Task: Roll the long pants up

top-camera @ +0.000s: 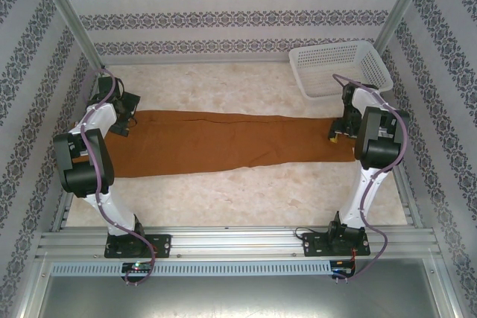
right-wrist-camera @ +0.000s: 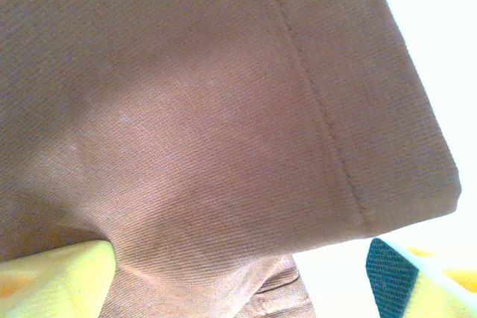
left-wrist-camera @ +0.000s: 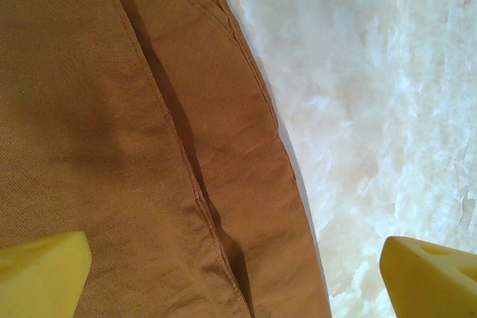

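Long pants (top-camera: 223,139) of rust-brown cloth lie flat across the middle of the pale marbled table (top-camera: 246,199), stretched from the left arm to the right arm. The wider end is on the left and the narrower hem end on the right.

The left gripper (top-camera: 125,126) hangs over the far edge of the wider end. In the left wrist view its 2 yellow fingertips (left-wrist-camera: 41,273) stand wide apart, parted and gripping nothing, with seamed cloth below one and bare table below the other.

The right gripper (top-camera: 339,133) sits at the hem end. In the right wrist view its jaws are also spread, and the stitched hem corner of the pants (right-wrist-camera: 223,109) fills the space above them. The cloth puckers a little where it meets the left-hand fingertip (right-wrist-camera: 52,281), but it is not pinched between the 2 tips.

A white mesh basket (top-camera: 328,83) stands at the far right corner of the table, tilted slightly, well apart from the pants' left end and just beyond the right gripper. Its perforated floor is in plain sight.
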